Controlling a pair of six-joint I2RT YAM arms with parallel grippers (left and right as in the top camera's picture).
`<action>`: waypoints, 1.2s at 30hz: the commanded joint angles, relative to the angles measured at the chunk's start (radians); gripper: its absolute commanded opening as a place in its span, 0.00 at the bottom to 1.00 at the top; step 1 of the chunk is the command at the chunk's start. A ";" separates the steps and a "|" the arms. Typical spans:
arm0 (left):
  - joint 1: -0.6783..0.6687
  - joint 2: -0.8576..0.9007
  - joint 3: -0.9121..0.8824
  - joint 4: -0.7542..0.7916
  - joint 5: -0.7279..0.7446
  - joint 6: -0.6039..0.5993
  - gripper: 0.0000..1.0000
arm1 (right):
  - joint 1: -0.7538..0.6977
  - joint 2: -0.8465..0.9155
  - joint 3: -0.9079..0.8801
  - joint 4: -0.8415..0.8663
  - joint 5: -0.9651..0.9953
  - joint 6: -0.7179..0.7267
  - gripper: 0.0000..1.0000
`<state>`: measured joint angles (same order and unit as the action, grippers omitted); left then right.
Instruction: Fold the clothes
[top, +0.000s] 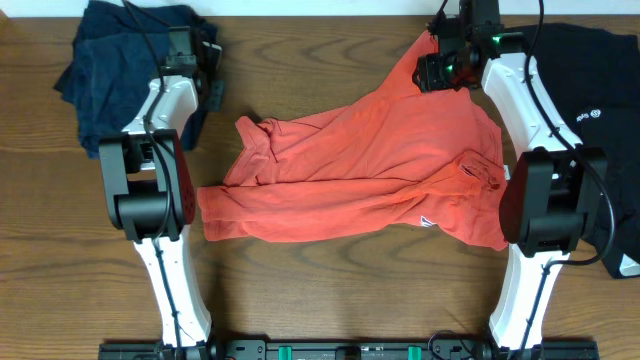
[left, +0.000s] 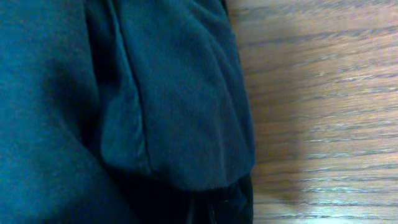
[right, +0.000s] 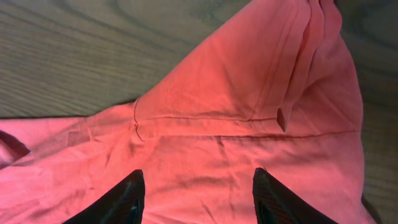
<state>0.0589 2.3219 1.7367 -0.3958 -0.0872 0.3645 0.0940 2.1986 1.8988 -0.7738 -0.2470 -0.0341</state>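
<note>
The clothes are a red-orange T-shirt (top: 370, 165), a navy pile (top: 115, 70) and a black garment (top: 590, 110). The T-shirt lies crumpled and partly folded over itself across the table's middle, with a white tag (top: 425, 222) near its lower right. My right gripper (top: 438, 72) hovers over the shirt's upper right part. In the right wrist view it (right: 198, 176) is open over a sleeve seam of the red cloth (right: 236, 93), with nothing between the fingers. My left gripper (top: 212, 85) is shut at the navy pile's right edge. Navy cloth (left: 124, 106) fills the left and middle of the left wrist view.
The navy pile sits at the back left corner and the black garment, with a white logo (top: 591, 116), lies along the right edge. Bare wooden table (top: 330, 270) shows in front of the shirt and between the two arm bases.
</note>
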 joint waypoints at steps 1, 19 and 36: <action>-0.008 0.034 -0.020 -0.051 -0.056 0.003 0.13 | 0.002 0.001 0.010 0.006 -0.004 0.002 0.54; -0.096 -0.309 -0.007 -0.476 0.312 -0.247 0.69 | 0.000 0.001 0.011 -0.026 -0.050 -0.021 0.61; -0.104 -0.113 -0.016 -0.531 0.416 -0.231 0.64 | -0.003 0.001 0.011 -0.056 -0.084 -0.021 0.61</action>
<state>-0.0448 2.2097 1.7248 -0.9325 0.3115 0.1287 0.0940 2.1986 1.8988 -0.8288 -0.3153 -0.0410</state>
